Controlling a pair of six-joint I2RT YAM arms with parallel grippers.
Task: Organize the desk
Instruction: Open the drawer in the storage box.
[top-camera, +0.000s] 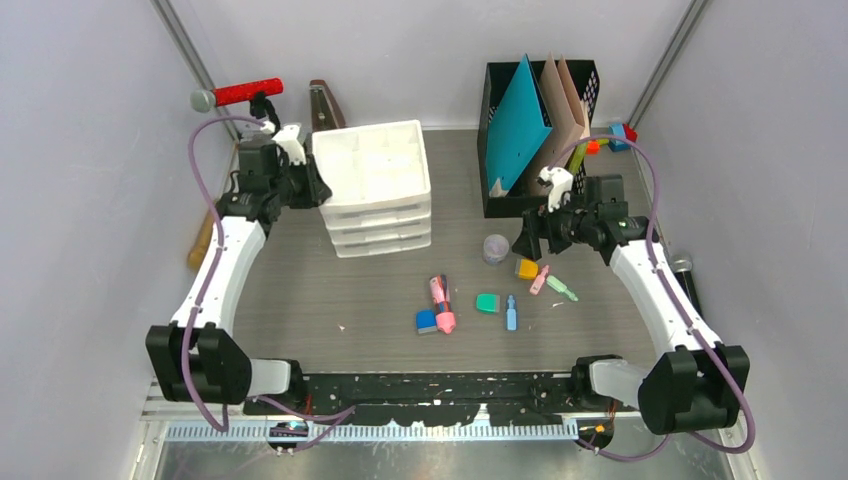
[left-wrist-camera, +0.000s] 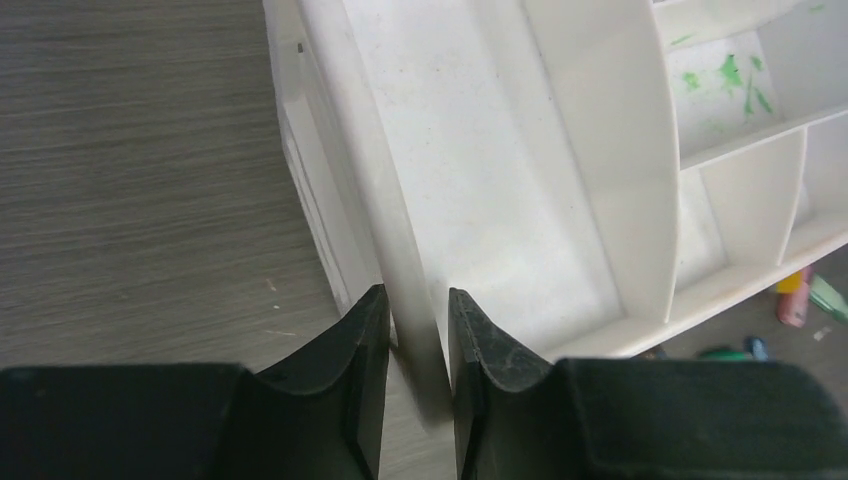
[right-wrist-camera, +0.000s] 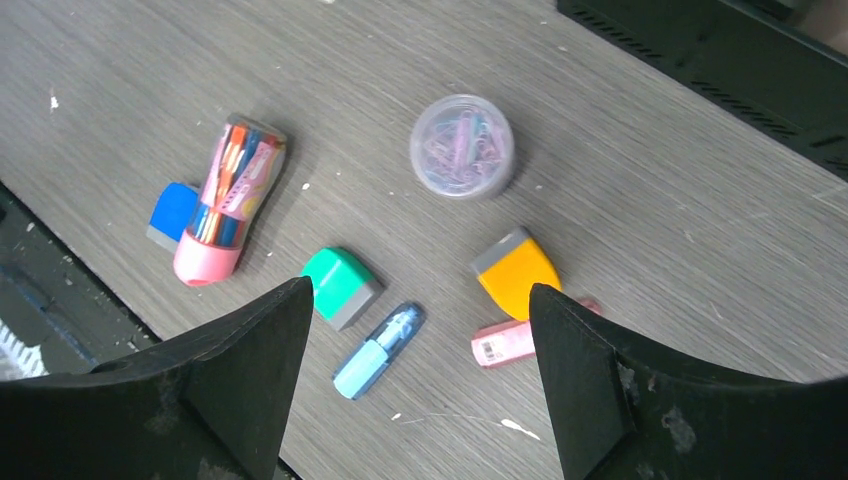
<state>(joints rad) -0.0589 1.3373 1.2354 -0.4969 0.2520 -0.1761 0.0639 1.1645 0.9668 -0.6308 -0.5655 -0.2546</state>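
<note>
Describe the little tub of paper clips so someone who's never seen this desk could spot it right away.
Find the black file holder at the back right of the desk. Just in front of its near left corner sits the tub of paper clips. It is the only round, see-through thing; the orange block beside it is solid and angular.

The desk (top-camera: 300, 290) is matt grey wood-grain, lightly scuffed. The drawer unit (left-wrist-camera: 480, 150) is smooth white plastic with a dull sheen; the clip tub (right-wrist-camera: 462, 146) is clear plastic.
</note>
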